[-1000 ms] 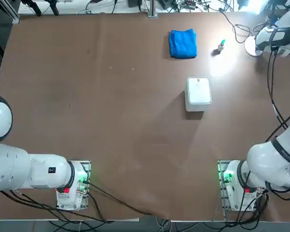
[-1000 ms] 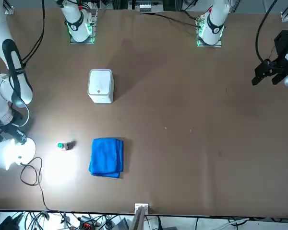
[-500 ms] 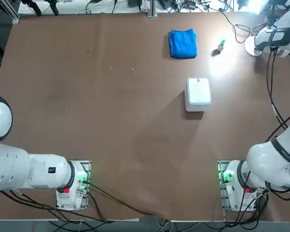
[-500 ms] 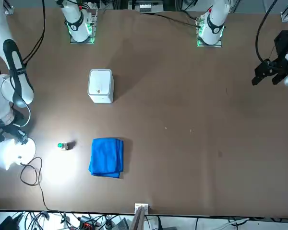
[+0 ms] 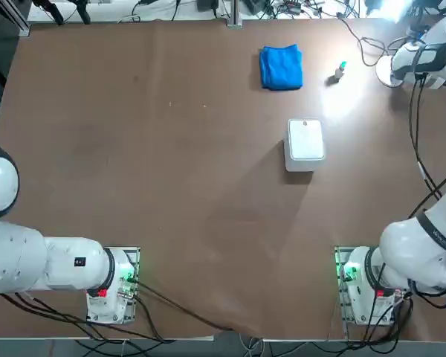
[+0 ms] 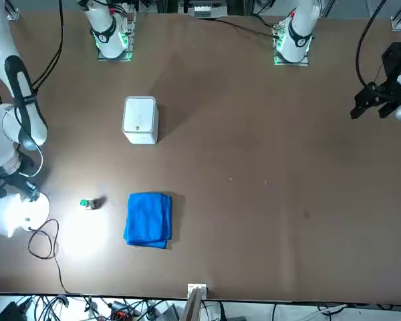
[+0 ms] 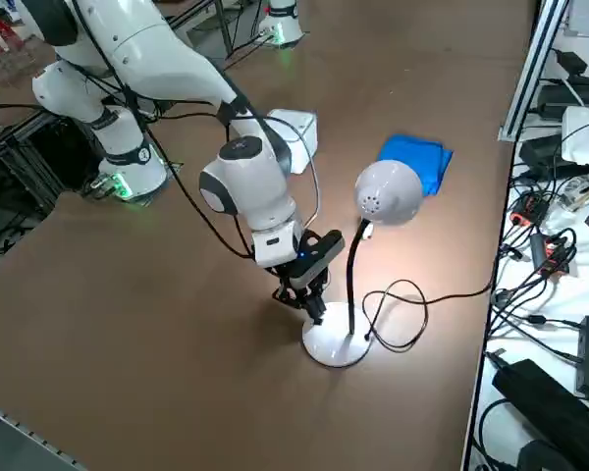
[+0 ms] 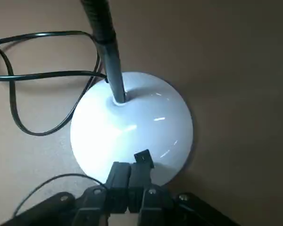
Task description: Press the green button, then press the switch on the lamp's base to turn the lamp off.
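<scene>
right arm (image 6: 28, 100): shifted slightly
lamp head (image 7: 389, 191): now dark
right gripper (image 8: 130, 168): shut, empty, at lamp base (image 8: 96, 132)
switch: indistinguishable; contact unclear

Robotics lab. Franka robot arms (image 5: 424, 245) standing mounted along a broad brown tabletop (image 5: 193, 186). Metal framing (image 7: 530, 69) edging it; beyond, a white bench (image 7: 569, 334) carrying tangled black cables (image 7: 540, 265) and black electronics boxes (image 7: 555, 402). Loose wiring (image 5: 357, 346) trailing around the arm mounts too. Bare-frame, experimental setup showing throughout.
</scene>
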`<state>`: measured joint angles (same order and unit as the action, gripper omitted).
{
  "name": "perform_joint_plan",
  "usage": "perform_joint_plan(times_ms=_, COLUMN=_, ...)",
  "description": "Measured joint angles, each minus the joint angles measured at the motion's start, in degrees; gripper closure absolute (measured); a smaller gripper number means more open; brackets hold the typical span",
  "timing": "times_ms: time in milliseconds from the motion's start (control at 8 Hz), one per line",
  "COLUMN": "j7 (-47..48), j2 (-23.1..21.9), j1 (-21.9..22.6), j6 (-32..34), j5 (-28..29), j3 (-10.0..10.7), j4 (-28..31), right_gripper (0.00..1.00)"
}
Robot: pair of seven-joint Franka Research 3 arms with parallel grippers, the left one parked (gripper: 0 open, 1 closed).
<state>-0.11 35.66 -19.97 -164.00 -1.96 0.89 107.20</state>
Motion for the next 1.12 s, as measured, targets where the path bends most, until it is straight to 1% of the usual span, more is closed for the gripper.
perform_joint_plan(times_ms=625, j7=0.0, j2=0.3, j1=-0.1, j6=-1.7, j5=0.0, j3=0.1, j4=0.9, right_gripper=0.98)
perform_joint_plan(times_ms=875, j7=0.0, j2=0.0, j1=-0.1, j6=-6.3, j5=0.0, j3=0.2, j4=3.3, right_gripper=0.98)
perform_joint_plan(times_ms=1000, j7=0.1, j2=-0.1, j1=-0.1, j6=-7.8, j5=0.0, j3=0.2, j4=4.1, right_gripper=0.99)
perform_joint_plan(times_ms=1125, j7=0.1, j2=-0.1, j1=-0.1, j6=-8.0, j5=0.0, j3=0.1, j4=4.3, right_gripper=0.99)
